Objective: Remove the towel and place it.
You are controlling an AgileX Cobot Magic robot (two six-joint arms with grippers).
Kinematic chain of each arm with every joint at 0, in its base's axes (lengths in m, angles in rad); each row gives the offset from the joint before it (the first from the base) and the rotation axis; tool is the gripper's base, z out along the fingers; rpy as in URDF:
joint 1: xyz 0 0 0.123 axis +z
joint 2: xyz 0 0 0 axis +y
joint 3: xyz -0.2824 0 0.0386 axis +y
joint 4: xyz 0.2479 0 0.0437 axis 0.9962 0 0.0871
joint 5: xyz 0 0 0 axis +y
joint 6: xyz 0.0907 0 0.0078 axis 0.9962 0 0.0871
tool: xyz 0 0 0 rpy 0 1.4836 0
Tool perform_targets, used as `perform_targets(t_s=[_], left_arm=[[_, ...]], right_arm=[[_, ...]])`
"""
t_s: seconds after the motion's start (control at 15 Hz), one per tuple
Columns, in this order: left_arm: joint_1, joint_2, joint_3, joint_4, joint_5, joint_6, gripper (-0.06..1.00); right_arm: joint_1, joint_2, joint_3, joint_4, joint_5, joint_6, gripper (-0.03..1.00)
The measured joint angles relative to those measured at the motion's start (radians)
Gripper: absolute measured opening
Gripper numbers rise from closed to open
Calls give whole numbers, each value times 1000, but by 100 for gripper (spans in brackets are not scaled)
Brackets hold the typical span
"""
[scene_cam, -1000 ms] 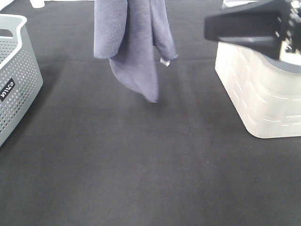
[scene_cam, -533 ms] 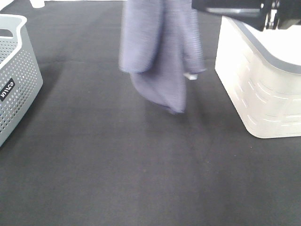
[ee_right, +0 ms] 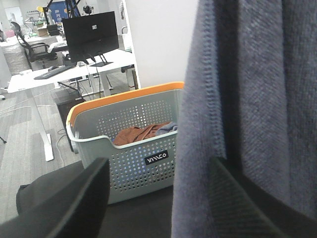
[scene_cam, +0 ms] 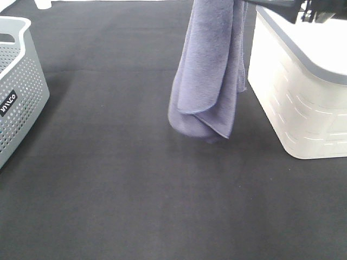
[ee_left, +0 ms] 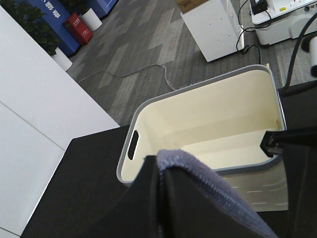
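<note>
Black cloth covers the desk point(scene_cam: 135, 189), and above it the towel point(scene_cam: 209, 76) hangs from the top edge of the high view, right of centre, just beside the white basket point(scene_cam: 293, 108). It is grey-lavender and fluffy, doubled into long folds, with a stitched hem curling at its lower end. The left pincer point(ee_left: 159, 168) is clamped on its upper fold. The right pincer point(ee_right: 153, 196) has its fingers apart, the towel draping past one. Inside, the white basket shows only cream walls and floor. At the left edge, the perforated grey basket point(scene_cam: 21, 92) holds a rust-coloured cloth point(ee_right: 141, 134).
</note>
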Motion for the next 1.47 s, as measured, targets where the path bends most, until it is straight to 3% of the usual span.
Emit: perform_targets(t_s=[0.2, 0.4, 0.67, 1.07, 1.27, 1.47], left_arm=[[-5, 12, 0, -20, -8, 0, 0], [-5, 17, 0, -34, -10, 0, 0], [-5, 20, 0, -34, -8, 14, 0], [-5, 20, 0, -34, -7, 28, 0], [-5, 20, 0, -26, -7, 33, 0], [-5, 20, 0, -6, -3, 35, 0]], right_arm=[[0, 26, 0, 1, 7, -3, 57], [0, 61, -1, 42, -23, -82, 57], [8, 142, -2, 48, 14, -112, 56], [129, 282, -2, 48, -59, -158, 55], [137, 323, -2, -18, -76, -148, 47], [137, 327, -2, -142, -87, -57, 38]])
